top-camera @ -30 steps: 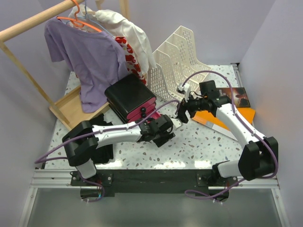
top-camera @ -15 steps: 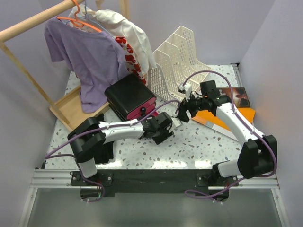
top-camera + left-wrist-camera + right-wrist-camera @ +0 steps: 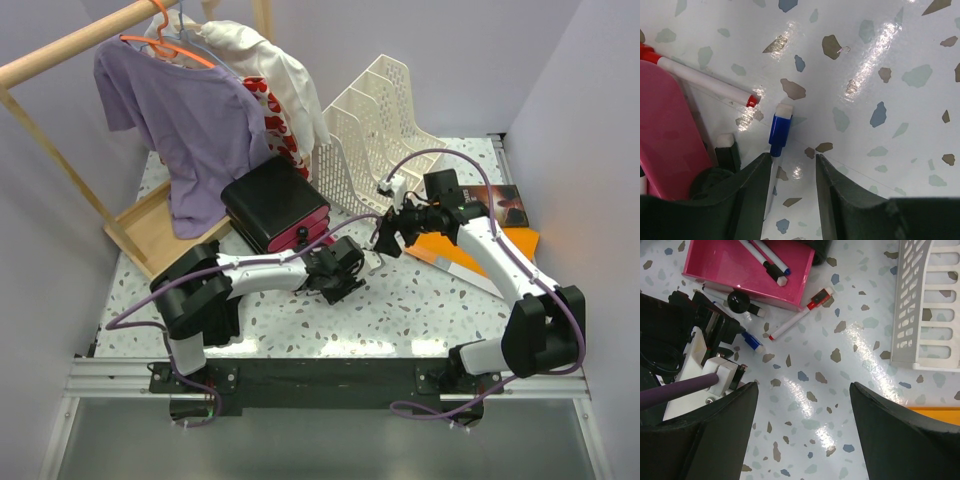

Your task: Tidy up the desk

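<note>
The desk (image 3: pixel 420 300), a white speckled tabletop, fills the centre of the top view and forms the background of both wrist views. Loose pens lie on it beside an open pink drawer (image 3: pixel 747 267): a blue-capped marker (image 3: pixel 780 127), a red-capped marker (image 3: pixel 705 82) to its upper left, and a black-capped marker (image 3: pixel 727 150) against the drawer wall. The left gripper (image 3: pixel 792 160) hovers low over the desk with its fingers (image 3: pixel 752 185) spread and holding nothing. The blue cap projects just beyond the tips, and the barrel runs back along the inner face of the finger at frame left. Whether the tips touch the surface cannot be told. The step in hand appears to be picking up the blue-capped marker. To do it well, the gripper should shift slightly toward frame left so the barrel sits midway, descend until the tips nearly meet the desk, then close across the barrel with the outer finger clear of the black-capped marker. The right gripper (image 3: pixel 802 387), wide apart and empty, hangs above bare desk, with the white file rack (image 3: pixel 930 305) at upper right
</note>
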Controlling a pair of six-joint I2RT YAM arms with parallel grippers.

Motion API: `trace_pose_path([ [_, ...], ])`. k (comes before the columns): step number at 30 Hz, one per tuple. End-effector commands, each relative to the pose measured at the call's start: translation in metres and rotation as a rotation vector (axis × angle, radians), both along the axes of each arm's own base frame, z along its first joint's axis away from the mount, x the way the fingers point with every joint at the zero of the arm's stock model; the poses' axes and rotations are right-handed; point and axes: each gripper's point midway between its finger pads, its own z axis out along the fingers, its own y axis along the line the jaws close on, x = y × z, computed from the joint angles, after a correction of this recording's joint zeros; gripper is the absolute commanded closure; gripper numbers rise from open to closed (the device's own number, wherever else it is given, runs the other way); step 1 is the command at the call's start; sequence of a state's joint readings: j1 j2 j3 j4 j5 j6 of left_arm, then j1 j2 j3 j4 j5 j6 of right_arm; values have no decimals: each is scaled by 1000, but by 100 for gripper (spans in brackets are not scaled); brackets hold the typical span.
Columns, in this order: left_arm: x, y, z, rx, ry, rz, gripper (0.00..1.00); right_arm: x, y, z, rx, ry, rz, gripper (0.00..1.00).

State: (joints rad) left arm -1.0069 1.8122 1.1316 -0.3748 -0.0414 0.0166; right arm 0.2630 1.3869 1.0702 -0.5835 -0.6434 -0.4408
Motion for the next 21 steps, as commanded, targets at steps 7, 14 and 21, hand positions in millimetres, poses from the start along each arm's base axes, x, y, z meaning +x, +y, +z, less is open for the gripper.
trace_pose_path([
  [7, 1, -15, -7, -83, 94, 22, 63, -22, 21, 17, 85, 19, 114, 20],
  [14, -12, -22, 3, -161, 141, 9, 66, -22, 21, 17, 87, 17, 119, 21],
  [21, 1, -8, -10, -73, 96, 85, 59, -22, 21, 17, 86, 20, 116, 20],
])
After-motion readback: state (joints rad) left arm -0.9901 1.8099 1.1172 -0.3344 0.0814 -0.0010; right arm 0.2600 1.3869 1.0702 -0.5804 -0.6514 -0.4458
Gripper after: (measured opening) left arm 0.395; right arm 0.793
